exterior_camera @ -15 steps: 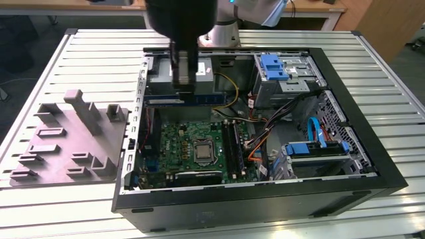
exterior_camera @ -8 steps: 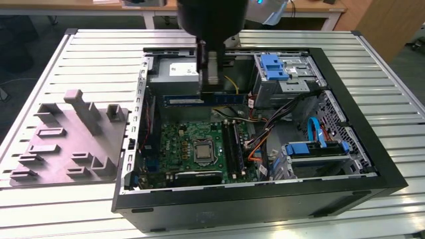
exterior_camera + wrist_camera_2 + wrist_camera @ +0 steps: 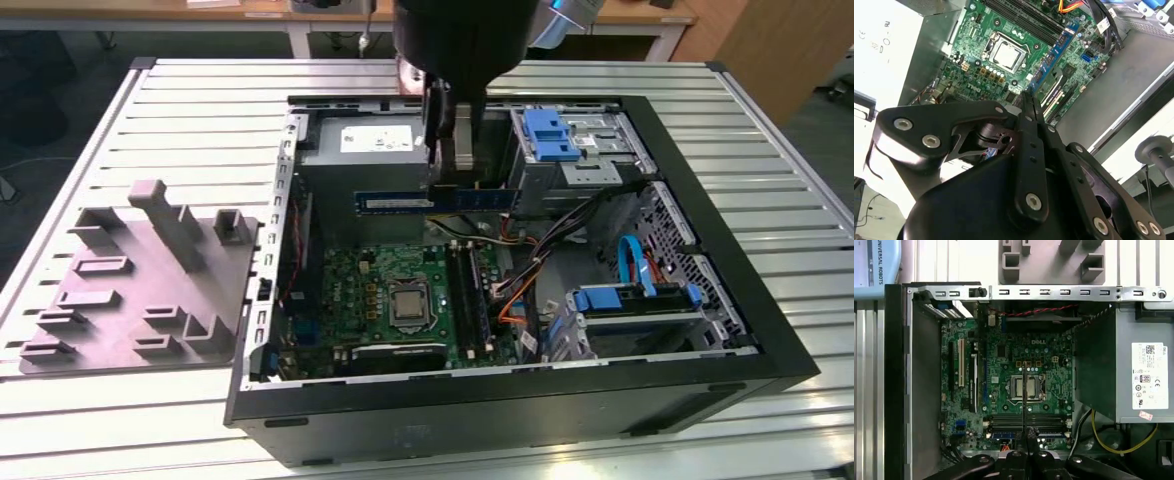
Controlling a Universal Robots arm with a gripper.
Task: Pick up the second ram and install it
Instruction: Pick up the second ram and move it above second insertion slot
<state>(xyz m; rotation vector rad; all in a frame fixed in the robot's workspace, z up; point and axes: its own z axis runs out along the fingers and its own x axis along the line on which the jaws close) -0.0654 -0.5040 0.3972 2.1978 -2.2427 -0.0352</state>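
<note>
**A:** Starting from the exterior view's left, what lies there?

**B:** The grey tray sits on the slatted counter, just beside the open computer case. Inside the case's wall is the power supply. In front of it hangs the gripper, its jaws clenched on the second ram. The stick is held level in the air above the motherboard, not touching it.

**A:** What could go wrong?

**B:** The stick lies crosswise to the memory slots. In the first wrist view it reads as a thin edge-on line crossing them. Pressed down like that, it would probably bridge the slots or strike the processor socket rather than seat. The grip is near the stick's middle, so a knock on either end could twist it in the jaws.

**A:** And the room?

**B:** It is open over the board's middle and tighter toward the exterior view's right. The drive cage stands close to the stick's end there. Loose cables hang just beside the slots and might snag.
</note>
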